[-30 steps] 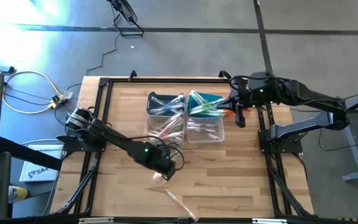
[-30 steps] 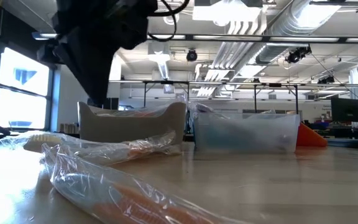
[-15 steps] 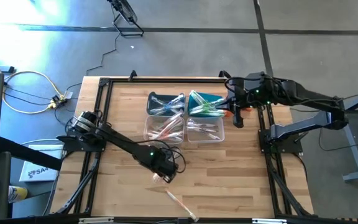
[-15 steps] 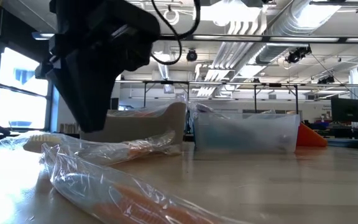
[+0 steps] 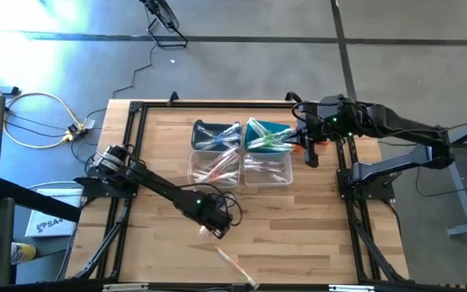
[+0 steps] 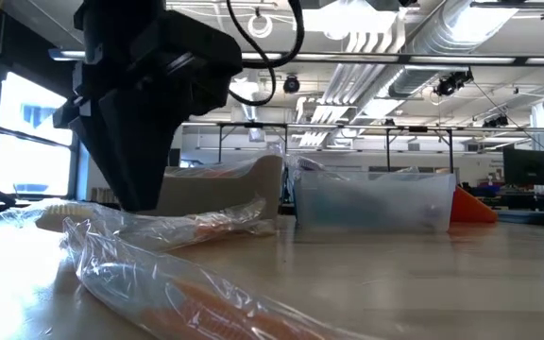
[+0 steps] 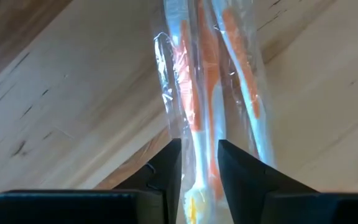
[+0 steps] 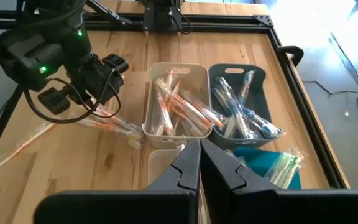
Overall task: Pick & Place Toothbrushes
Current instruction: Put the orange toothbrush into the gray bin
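We see the left claw [image 5: 211, 227] low over the counter [image 5: 298, 227], its fingers [image 7: 166, 168] parted and straddling a wrapped orange toothbrush [image 7: 194, 106] lying flat on the wood, not clamped. A second wrapped toothbrush [image 5: 235, 266] lies near the counter's front edge. More toothbrushes fill the bins [image 5: 242, 150] at the back. The right claw [image 8: 199, 163] hangs shut and empty beside the teal bin [image 5: 267, 134].
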